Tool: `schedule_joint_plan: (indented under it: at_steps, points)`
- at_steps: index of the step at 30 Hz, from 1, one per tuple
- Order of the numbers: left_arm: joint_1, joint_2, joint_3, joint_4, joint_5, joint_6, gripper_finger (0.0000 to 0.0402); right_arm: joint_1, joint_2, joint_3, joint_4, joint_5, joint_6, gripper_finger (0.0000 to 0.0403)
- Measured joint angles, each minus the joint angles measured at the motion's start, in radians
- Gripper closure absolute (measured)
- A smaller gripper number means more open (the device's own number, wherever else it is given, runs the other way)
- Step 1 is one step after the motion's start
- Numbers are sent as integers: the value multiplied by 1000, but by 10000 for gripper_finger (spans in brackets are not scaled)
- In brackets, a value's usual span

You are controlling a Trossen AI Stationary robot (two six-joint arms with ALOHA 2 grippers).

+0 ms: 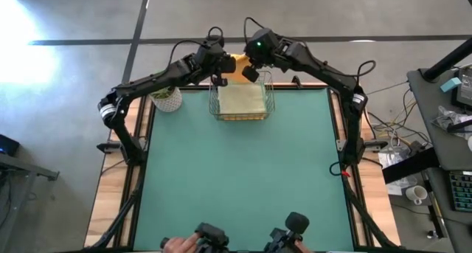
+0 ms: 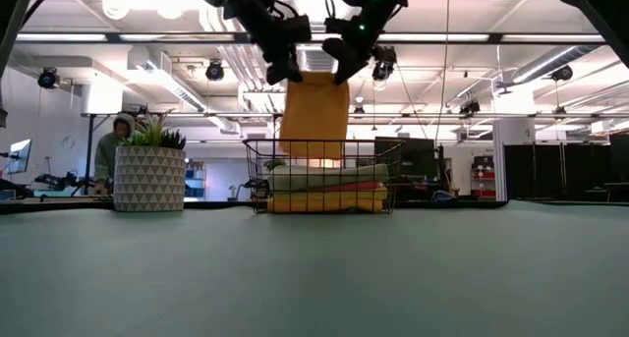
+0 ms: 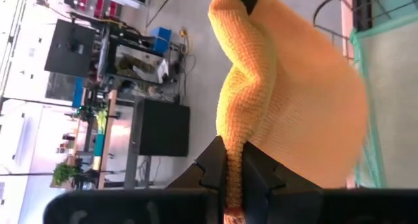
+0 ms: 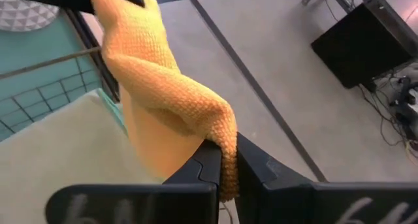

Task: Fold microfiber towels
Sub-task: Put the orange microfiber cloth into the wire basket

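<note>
An orange towel (image 2: 314,116) hangs above the wire mesh basket (image 1: 242,102) at the table's far edge, held between both grippers. My left gripper (image 2: 285,72) is shut on its one upper corner, my right gripper (image 2: 346,72) on the other. It shows in the left wrist view (image 3: 287,93) and the right wrist view (image 4: 163,100). In the basket lie folded towels: a pale sage green one (image 1: 241,99) on top, pink and yellow below (image 2: 324,195). My left gripper pinches the towel's upper edge (image 3: 234,165) between its two fingers, coming from above. The cloth is bunched in the jaws and hangs below them, clear of the basket's stack. My right gripper pinches the towel's other upper corner (image 4: 225,155) between its two fingers from above. The cloth folds over the fingertips and sags slack toward the left gripper.
A small potted plant (image 1: 167,98) stands left of the basket at the far edge. The green mat (image 1: 243,179) lies open in front of the basket. A person (image 2: 116,140) shows in the room behind; hands on controllers (image 1: 214,240) show at the near edge.
</note>
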Motion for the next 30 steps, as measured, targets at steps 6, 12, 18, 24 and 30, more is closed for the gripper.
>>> schedule_joint_plan:
  at_steps: [6,12,18,24,30]
  points:
    - [10,0,-18,-41,94,-63,391,2,-2,-38,-41,-9,-109,391]
    - [4,0,-72,-162,160,-175,391,8,-2,-101,-107,-96,-57,391]
    - [-13,0,-96,-263,207,-208,391,16,-2,-167,-152,-260,16,391]
    - [-14,0,-97,-277,316,-297,391,20,2,-241,-155,-319,42,391]
    - [-18,0,-97,-303,352,-309,391,26,2,-266,-153,-327,45,390]
